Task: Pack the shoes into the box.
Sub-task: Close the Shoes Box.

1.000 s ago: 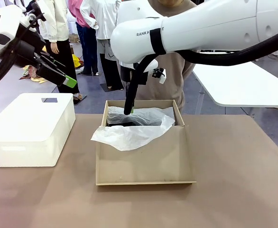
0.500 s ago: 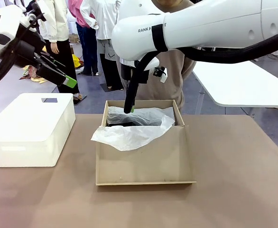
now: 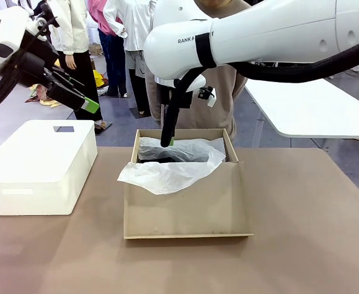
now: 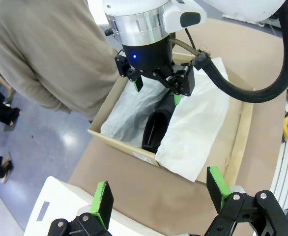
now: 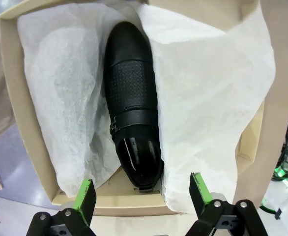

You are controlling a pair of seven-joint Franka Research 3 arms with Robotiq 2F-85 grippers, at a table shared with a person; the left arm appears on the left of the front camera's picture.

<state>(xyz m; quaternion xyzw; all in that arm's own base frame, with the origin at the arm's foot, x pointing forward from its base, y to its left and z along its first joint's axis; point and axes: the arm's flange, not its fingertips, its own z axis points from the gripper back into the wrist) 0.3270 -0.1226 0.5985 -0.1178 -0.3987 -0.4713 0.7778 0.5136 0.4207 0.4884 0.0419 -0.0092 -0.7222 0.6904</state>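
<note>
The tan cardboard box point(image 3: 185, 205) stands open at the middle of the table, lined with white tissue paper point(image 3: 167, 174) that spills over its front left edge. One black glossy shoe point(image 5: 131, 123) lies inside along the box, between folds of tissue, also seen as a dark shape point(image 4: 156, 130) in the left wrist view. My right gripper point(image 3: 167, 139) hangs open just above the shoe, holding nothing, its green pads point(image 5: 85, 194) wide apart. My left gripper point(image 3: 81, 101) is raised high at the left over the white bin, open and empty.
A large white plastic bin point(image 3: 38, 165) sits on the table left of the box. A person in a beige top point(image 3: 222, 98) stands close behind the box. A white table point(image 3: 314, 110) is at the back right. Bare table lies in front and to the right.
The right arm has lifted slightly above the box. The left arm has not moved.
</note>
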